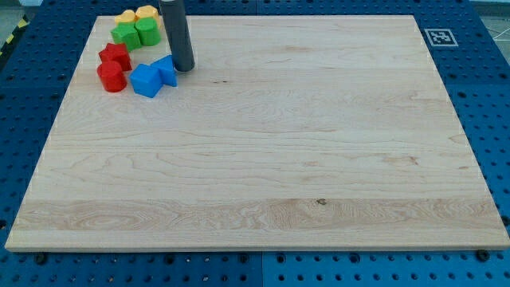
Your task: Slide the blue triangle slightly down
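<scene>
The blue triangle lies near the board's top left corner, touching a blue cube-like block on its left. My tip rests on the board right at the triangle's right edge, touching it or nearly so. The dark rod rises from there out of the view's top.
A red star-like block and a red cylinder sit left of the blue blocks. Two green blocks and two yellow blocks lie above them by the board's top edge. A marker tag is at the board's top right corner.
</scene>
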Tool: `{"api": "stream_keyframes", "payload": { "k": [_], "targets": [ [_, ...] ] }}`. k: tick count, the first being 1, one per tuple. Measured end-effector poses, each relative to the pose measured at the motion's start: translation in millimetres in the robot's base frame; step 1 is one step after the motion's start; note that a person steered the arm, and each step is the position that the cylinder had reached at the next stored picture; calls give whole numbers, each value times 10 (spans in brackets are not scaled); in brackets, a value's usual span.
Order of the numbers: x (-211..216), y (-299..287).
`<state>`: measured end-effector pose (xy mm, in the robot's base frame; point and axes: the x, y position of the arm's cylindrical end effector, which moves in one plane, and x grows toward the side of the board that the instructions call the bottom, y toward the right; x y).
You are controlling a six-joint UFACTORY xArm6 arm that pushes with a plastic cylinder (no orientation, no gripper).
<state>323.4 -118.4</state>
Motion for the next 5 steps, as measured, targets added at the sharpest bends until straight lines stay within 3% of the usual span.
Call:
{"api": "stream_keyframes", "payload": {
  "k": [2, 5],
  "targets": [
    [-239, -231],
    [156, -126]
  ]
}}
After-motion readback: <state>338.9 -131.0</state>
